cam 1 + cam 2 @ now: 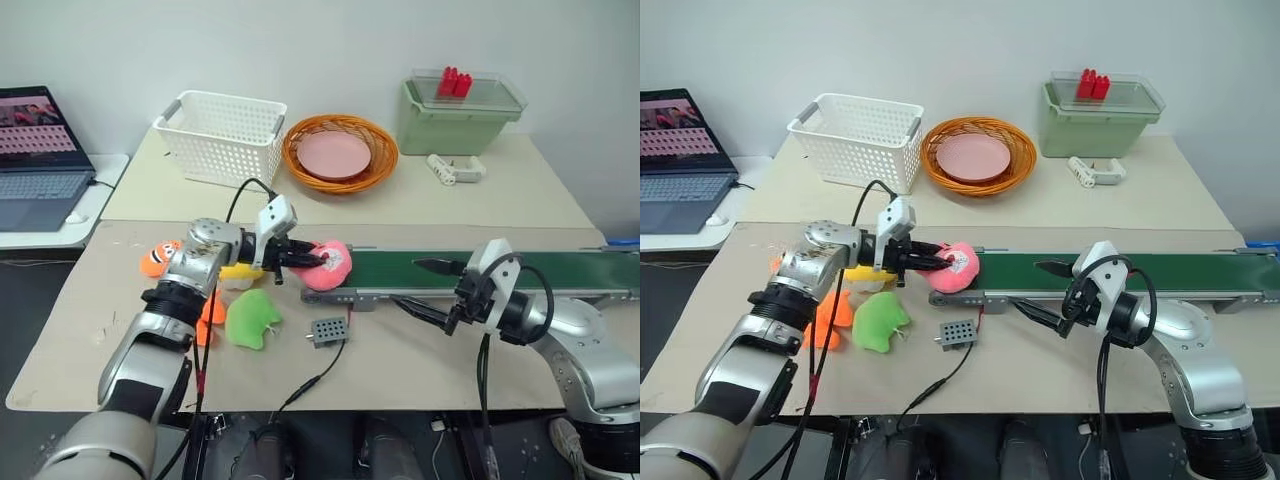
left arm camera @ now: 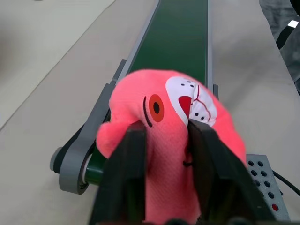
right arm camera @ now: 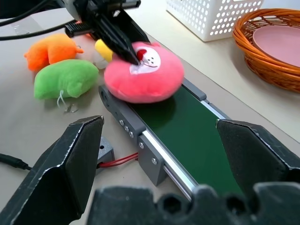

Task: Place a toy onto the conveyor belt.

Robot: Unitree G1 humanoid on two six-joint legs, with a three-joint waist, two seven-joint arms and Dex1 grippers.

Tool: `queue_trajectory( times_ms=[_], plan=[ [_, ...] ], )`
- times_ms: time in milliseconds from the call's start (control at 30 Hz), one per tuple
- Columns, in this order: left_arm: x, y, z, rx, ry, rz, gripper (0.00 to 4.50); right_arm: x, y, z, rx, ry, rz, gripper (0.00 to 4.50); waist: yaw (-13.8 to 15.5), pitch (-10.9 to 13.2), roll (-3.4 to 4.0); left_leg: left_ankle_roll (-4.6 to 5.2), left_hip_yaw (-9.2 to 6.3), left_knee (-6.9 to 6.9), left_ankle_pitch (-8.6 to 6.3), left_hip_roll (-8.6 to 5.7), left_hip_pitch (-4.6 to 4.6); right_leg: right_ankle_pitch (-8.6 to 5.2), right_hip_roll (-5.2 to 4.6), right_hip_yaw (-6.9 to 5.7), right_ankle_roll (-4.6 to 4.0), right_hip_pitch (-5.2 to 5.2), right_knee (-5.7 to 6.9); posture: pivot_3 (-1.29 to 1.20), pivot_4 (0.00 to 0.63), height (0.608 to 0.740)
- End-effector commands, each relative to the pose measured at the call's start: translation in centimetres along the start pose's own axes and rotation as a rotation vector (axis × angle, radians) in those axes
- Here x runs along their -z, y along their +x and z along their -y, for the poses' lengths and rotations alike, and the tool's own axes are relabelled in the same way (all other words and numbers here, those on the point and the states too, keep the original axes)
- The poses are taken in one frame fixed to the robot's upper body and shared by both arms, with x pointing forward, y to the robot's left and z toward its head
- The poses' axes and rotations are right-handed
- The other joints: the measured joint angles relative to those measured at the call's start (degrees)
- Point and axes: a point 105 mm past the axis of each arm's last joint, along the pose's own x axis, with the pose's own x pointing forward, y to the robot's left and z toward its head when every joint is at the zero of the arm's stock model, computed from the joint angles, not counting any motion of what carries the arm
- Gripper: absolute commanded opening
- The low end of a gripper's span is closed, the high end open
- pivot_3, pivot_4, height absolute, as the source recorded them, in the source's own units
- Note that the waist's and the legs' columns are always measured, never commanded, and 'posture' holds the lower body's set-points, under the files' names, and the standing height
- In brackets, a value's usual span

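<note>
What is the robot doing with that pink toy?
The robot's left gripper has its two black fingers around the pink toy, which sits on the near end of the green conveyor belt. The fingers are not clear of the toy yet. The right gripper waits open beside the belt, holding nothing.

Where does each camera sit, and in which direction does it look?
Left and right eye views: on the head, looking forward and down at the table; both arms show.
Left wrist view: on the left wrist, looking along the conveyor belt; the left gripper shows, its fingers around the pink toy.
Right wrist view: on the right wrist, looking towards the belt's end; the open right gripper shows.
Shared: both wrist views show the pink toy on the belt's end.
</note>
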Motion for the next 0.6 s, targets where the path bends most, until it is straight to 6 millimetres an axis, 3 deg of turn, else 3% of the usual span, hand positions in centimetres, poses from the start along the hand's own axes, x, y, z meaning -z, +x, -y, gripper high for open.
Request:
queue_trajectory(
  times_ms=[33,167,200,467,600],
  plan=[
    [-1.5,-0.1,-0.5,-0.015,0.058,0.02,2.87,-1.3,-0.1,0.0,0.0,-0.032,0.035,4.5,0.0,0.0,0.0,0.04,0.01,0.03,-0.02,-0.01,0.0,0.01,-0.03,0.02,0.02,0.01,0.0,0.0,0.15,0.74],
    [-1.7,0.0,-0.9,-0.037,0.068,0.026,4.34,-1.3,0.0,0.0,-0.003,-0.032,0.037,4.5,-0.01,0.0,0.0,0.13,0.02,0.09,-0.08,-0.04,0.0,0.06,-0.1,0.05,0.09,0.03,0.0,0.0,0.15,0.74],
    [-2.0,-0.1,-1.0,-0.046,0.066,0.038,4.43,-1.3,0.1,0.0,-0.004,-0.031,0.037,4.5,-0.01,0.0,0.0,0.14,0.02,0.1,-0.08,-0.04,0.0,0.06,-0.11,0.05,0.1,0.03,0.0,0.0,0.15,0.74],
    [-3.7,-0.2,-1.6,-0.097,0.062,0.116,4.43,-1.1,0.5,-0.1,-0.012,-0.021,0.04,4.5,0.01,0.0,0.0,0.14,0.02,0.11,-0.08,-0.05,-0.02,0.07,-0.11,0.05,0.11,0.03,0.0,0.0,0.15,0.74],
    [-5.2,-1.3,-2.6,-0.17,0.031,0.207,4.43,-1.0,0.6,-0.1,-0.013,-0.018,0.039,4.5,-0.01,0.0,0.0,0.14,0.02,0.11,-0.08,-0.04,-0.02,0.07,-0.11,0.05,0.11,0.03,0.0,0.0,0.15,0.74]
  ],
)
